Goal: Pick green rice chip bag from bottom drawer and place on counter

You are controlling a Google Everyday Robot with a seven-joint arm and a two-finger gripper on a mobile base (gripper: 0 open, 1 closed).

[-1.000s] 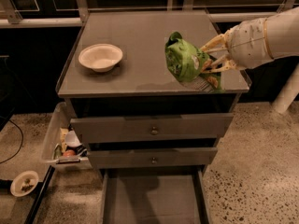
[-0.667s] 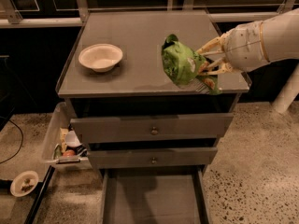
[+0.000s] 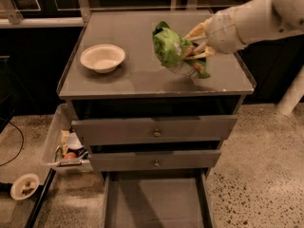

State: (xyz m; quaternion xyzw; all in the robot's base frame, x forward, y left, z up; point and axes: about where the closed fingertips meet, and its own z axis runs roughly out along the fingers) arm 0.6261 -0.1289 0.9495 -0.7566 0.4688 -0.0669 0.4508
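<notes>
The green rice chip bag (image 3: 172, 49) is crinkled and light green, held tilted in the air just above the right half of the counter (image 3: 137, 80). My gripper (image 3: 197, 50) comes in from the upper right on a white arm and is shut on the bag's right side. The bottom drawer (image 3: 154, 205) is pulled open at the foot of the cabinet and its grey floor shows nothing in it.
A white bowl (image 3: 102, 57) sits on the counter's left half. Two knob-fronted drawers (image 3: 154, 132) are shut below the top. A bin of clutter (image 3: 66, 148) and a small dish (image 3: 24, 186) lie on the floor at the left.
The gripper has carried the bag a little to the left and farther in over the counter; the bowl has not moved.
</notes>
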